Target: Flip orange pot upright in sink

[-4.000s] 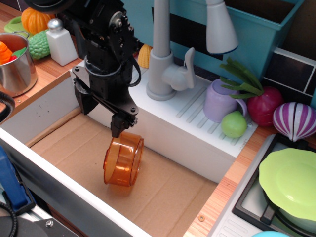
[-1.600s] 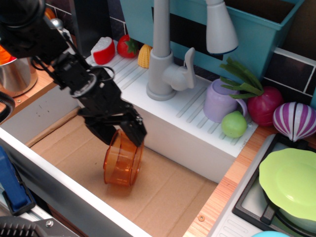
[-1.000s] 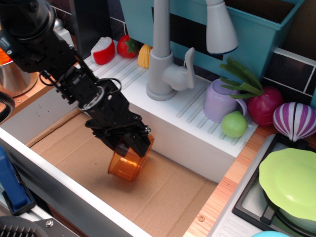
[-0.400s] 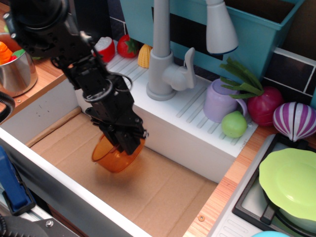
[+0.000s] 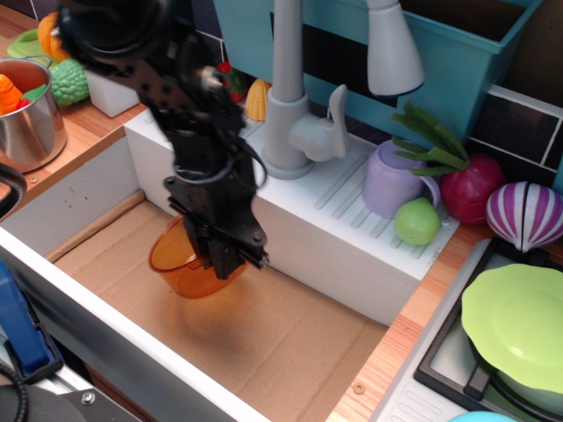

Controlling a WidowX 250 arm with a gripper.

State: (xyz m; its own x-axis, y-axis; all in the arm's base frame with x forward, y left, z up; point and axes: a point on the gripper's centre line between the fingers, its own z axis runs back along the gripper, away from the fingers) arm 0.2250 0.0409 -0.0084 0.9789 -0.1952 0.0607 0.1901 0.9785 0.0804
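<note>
Sink, white-walled, brown cardboard floor: occupies the lower left and serves as the working basin; floor bare apart from the pot. Grey faucet stands on its far ledge.

Teal bin: set behind the faucet, against the dark tiled wall.

Wooden tabletop: carries a steel pot at far left. To the right of the sink stand a lilac cup, a green toy fruit and a green plate.

Robot arm with claw: reaches down into the basin, clenched on the pot's rim, judged so as to turn it.

Orange pot: held in the sink, mouth now facing mostly up, slightly tilted; whether its base touches the floor cannot be told.
</note>
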